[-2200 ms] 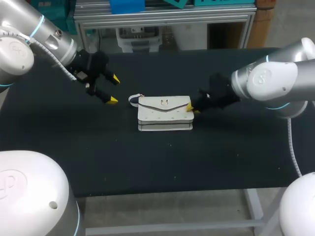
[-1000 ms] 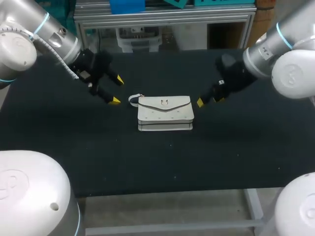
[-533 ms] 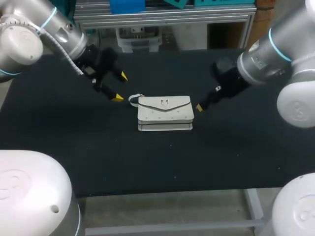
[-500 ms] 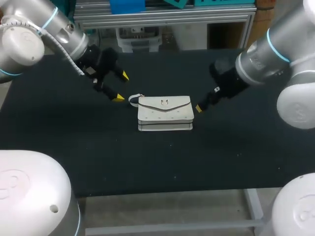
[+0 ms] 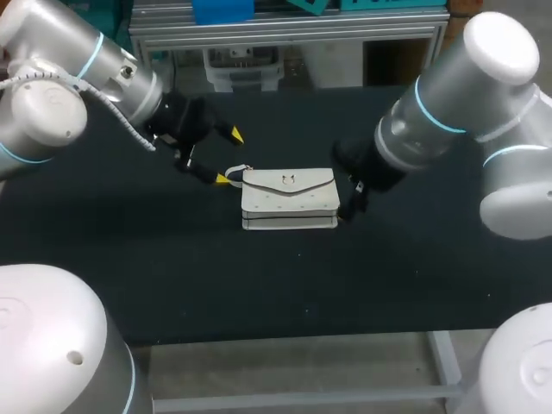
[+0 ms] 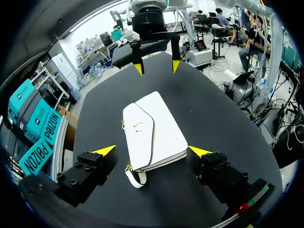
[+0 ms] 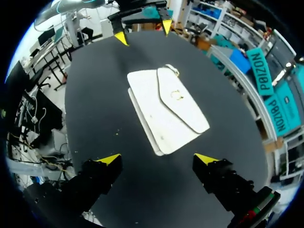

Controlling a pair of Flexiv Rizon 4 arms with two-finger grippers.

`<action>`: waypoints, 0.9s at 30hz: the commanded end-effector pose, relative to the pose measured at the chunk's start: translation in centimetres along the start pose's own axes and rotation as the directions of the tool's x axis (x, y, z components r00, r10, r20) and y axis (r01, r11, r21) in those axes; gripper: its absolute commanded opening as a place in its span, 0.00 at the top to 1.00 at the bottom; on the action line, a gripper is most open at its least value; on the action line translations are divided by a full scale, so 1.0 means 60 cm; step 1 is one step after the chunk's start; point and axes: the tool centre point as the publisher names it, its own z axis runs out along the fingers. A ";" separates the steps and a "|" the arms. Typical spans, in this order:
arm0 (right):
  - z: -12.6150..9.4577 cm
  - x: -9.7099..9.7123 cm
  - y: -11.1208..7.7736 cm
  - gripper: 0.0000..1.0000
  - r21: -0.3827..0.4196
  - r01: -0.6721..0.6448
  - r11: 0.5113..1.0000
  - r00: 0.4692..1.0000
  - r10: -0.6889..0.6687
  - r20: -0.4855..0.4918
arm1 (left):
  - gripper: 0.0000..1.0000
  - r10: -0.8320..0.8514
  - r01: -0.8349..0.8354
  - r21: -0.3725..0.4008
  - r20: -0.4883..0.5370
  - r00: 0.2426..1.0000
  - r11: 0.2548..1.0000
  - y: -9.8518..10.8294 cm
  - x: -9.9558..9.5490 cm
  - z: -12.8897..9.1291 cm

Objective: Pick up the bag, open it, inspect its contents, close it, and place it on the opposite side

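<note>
The near edge of the tabletop [image 5: 259, 293] carries nothing of the task. The bag [image 5: 289, 198] lies flat about the middle of the tabletop, white, with its flap [image 5: 289, 181] closed and a small strap loop [image 5: 233, 175] at its left end. At this end hangs the left gripper [image 5: 229, 158], its fingers spread wide. In the left wrist view the end of the bag sits between them, with a gap on each side. At the right end is the right gripper [image 7: 157, 158], also spread, with the bag just ahead of its tips and not touched. I judge the pick-up is not yet made. The risk I see is that the bag is low and flat, so a finger that comes down too high may only push it along the cloth. The left finger beside the loop could also catch the loop and drag the bag. If both arms press inward together, the soft body may buckle.
</note>
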 end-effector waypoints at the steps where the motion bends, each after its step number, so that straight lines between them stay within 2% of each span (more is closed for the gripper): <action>1: 0.028 0.009 0.002 0.00 0.013 0.111 0.994 0.986 -0.111 0.124 | 0.00 0.009 -0.008 0.071 -0.015 1.000 0.997 0.004 0.001 0.013; 3: 0.041 0.012 0.002 0.00 0.020 0.185 0.983 0.982 -0.185 0.037 | 0.00 0.005 -0.003 0.080 -0.035 0.999 0.997 0.001 0.000 0.015; 12: 0.041 0.012 0.002 0.00 0.020 0.185 0.983 0.982 -0.185 0.037 | 0.00 0.005 -0.003 0.080 -0.035 0.999 0.997 0.001 0.000 0.015; 16: 0.055 0.019 0.027 0.00 0.092 0.334 0.938 0.925 -0.344 0.160 | 0.00 0.086 -0.086 0.084 0.008 0.996 0.993 -0.002 0.002 0.040; 21: 0.089 0.007 0.040 0.00 0.119 0.441 0.890 0.872 -0.456 0.180 | 0.00 0.168 -0.170 0.082 0.036 0.985 0.982 -0.006 -0.003 0.069; 27: 0.107 0.001 0.047 0.00 0.133 0.494 0.859 0.835 -0.512 0.201 | 0.00 0.189 -0.193 0.110 0.042 0.981 0.975 -0.008 -0.013 0.074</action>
